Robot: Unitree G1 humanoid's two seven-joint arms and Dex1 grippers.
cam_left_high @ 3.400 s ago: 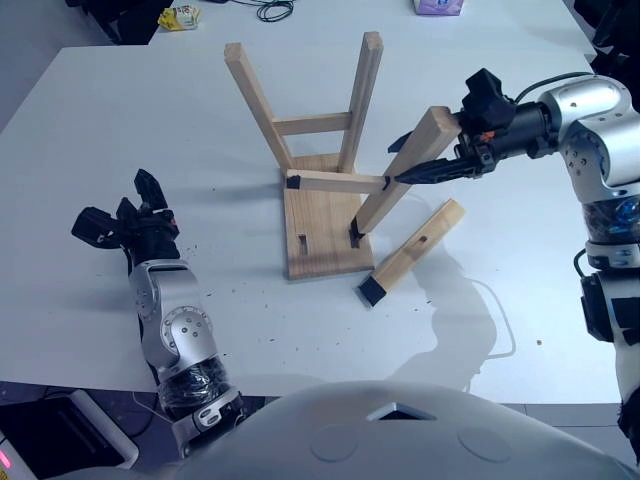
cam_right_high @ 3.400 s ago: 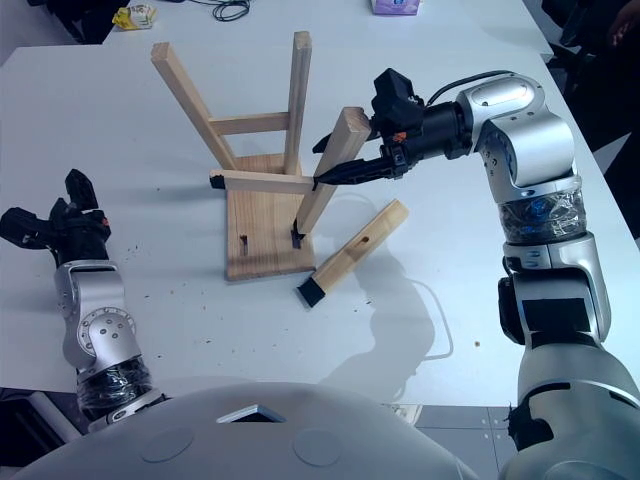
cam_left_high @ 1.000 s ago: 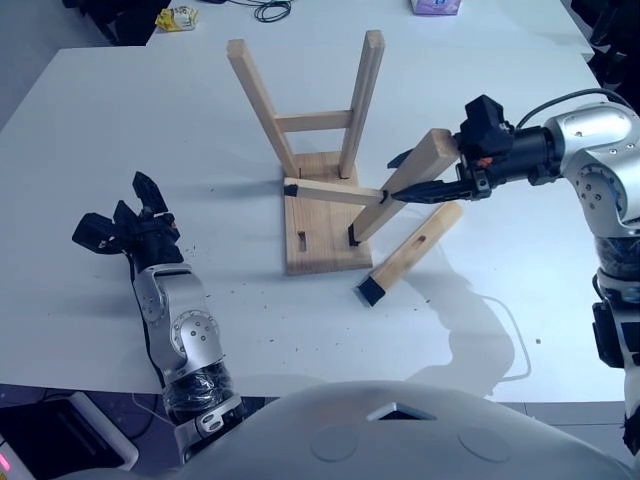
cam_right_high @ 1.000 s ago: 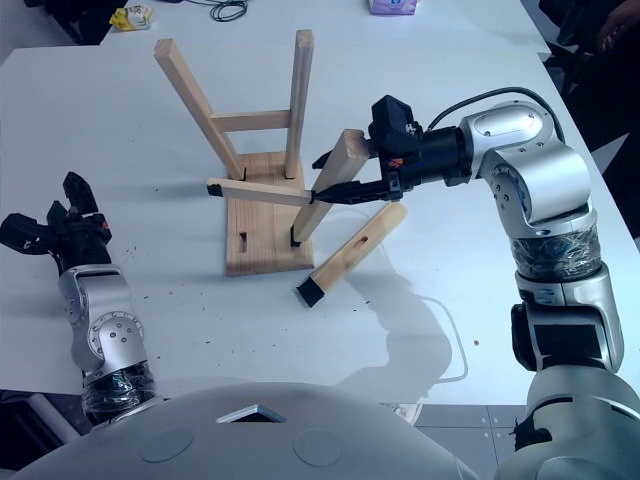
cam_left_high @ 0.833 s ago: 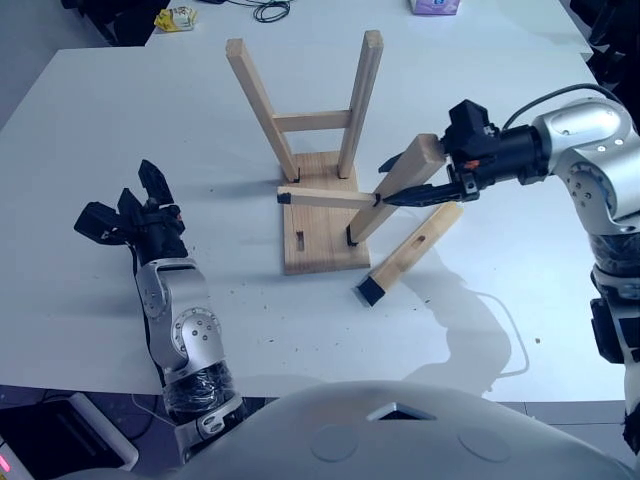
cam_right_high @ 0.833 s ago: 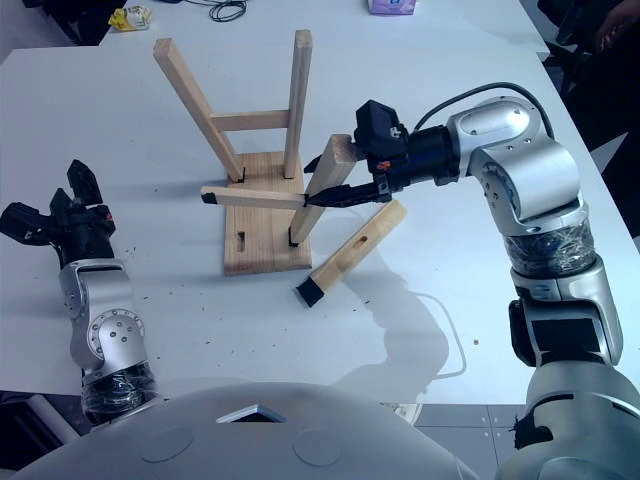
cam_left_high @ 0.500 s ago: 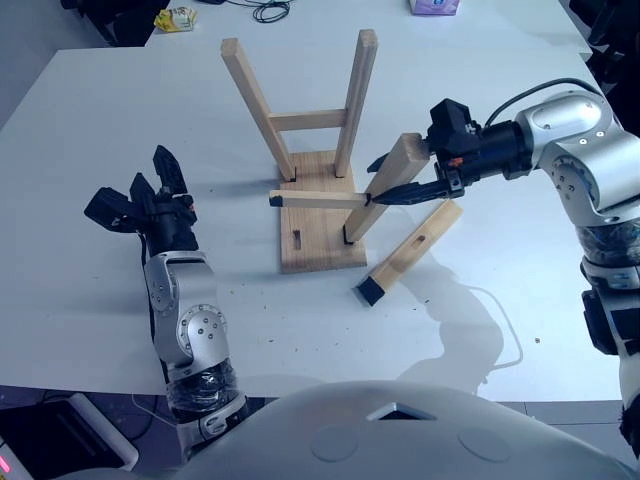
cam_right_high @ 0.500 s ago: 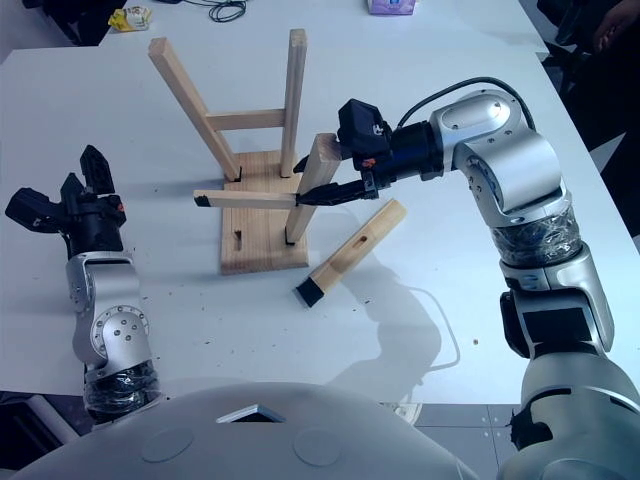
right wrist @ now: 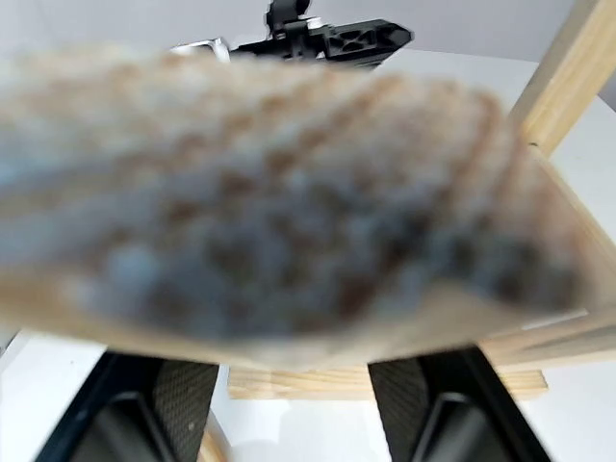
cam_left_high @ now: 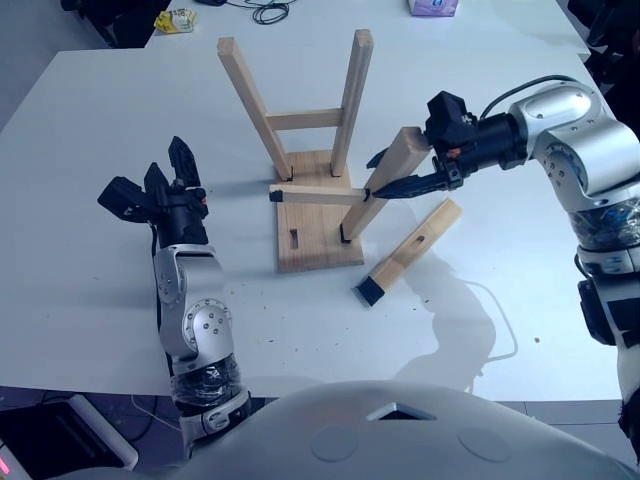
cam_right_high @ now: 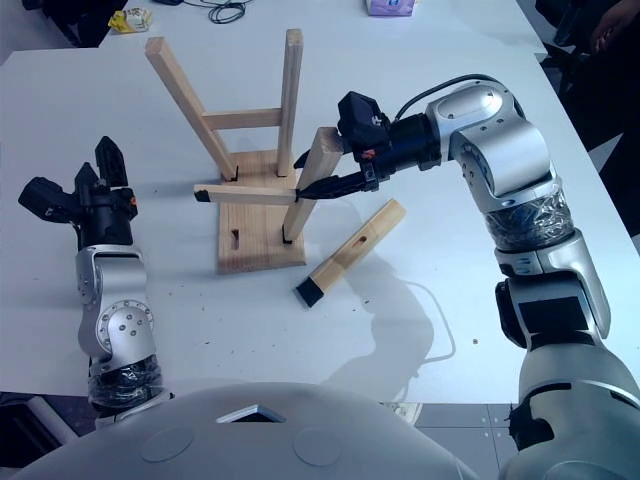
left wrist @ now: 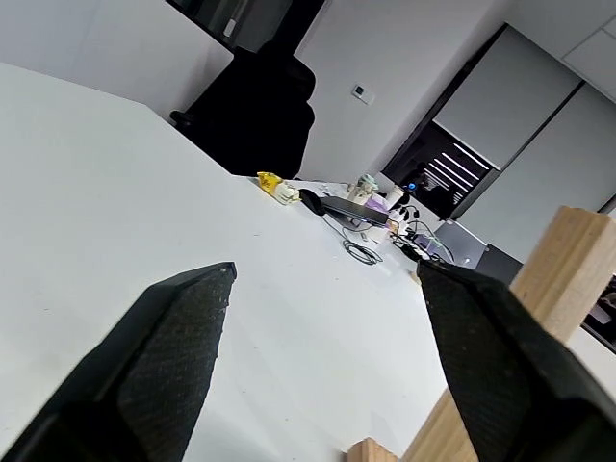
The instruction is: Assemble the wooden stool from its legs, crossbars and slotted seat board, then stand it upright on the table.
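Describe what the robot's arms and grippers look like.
The left arm and right arm have rounded silver-grey shells, with dark wrapped joints lower down. The left gripper and right gripper are black with two tapered fingers. A black cable arcs along the right forearm.

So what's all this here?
seat board: one, tan, flat mid-table
upright legs: two, tan, standing in the board
tilted leg: one, tan, foot at board's right edge
crossbars: two, tan, one joining upright legs, one on tilted leg
loose leg: one, tan, lying right of board
table: one, white
purple box: one, far edge
yellow packet: one, far left corner
left fingers: two, black, open, left of board
right fingers: two, black, shut on tilted leg
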